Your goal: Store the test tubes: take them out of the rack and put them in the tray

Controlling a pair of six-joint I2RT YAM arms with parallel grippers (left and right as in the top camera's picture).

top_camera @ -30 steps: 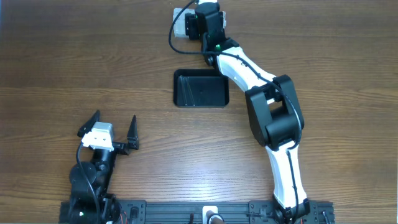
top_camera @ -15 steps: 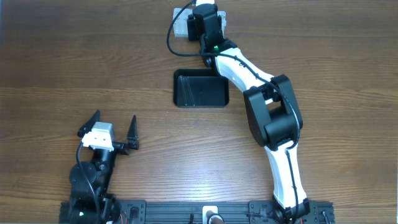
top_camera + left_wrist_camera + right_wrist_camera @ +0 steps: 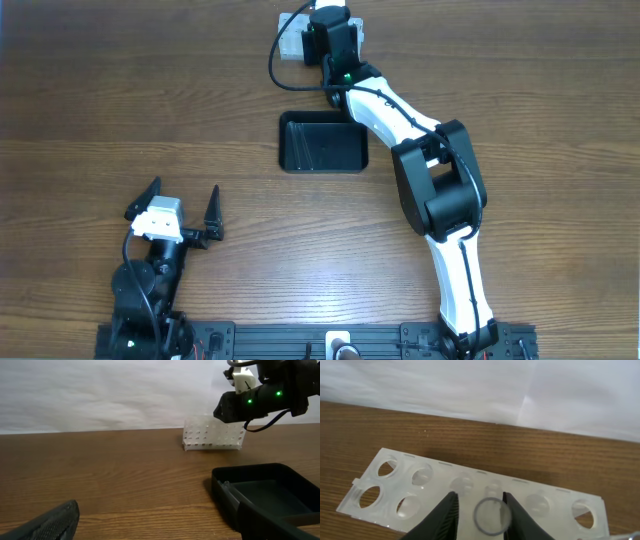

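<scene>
Top view: black tray [image 3: 283, 146] mid worktop [image 3: 120, 90]. Clear rack [image 3: 292, 38] beyond it, near the far edge, apart from the tray. R arm [image 3: 440, 185] stretched up past the tray's right side, wrist over the rack & covering most of it. L fingers [image 3: 213, 208] close to own base, well apart from tray & rack, spread wide, holding nothing.

L wrist view: rack [image 3: 214, 439] flat on the worktop at the far side, tray [image 3: 222, 482] nearer, the two not touching. R arm [image 3: 260, 396] w/ green lights hanging over the rack's top.

R wrist view: looking down on the rack [image 3: 380, 490], two rows of round holes. R fingers [image 3: 445, 515] slightly apart, set either side of a clear test tube [image 3: 491, 516] standing in a middle hole. One finger at the tube's rim, small gap by the other, so not clamped. Tube in the rack, not in the tray
</scene>
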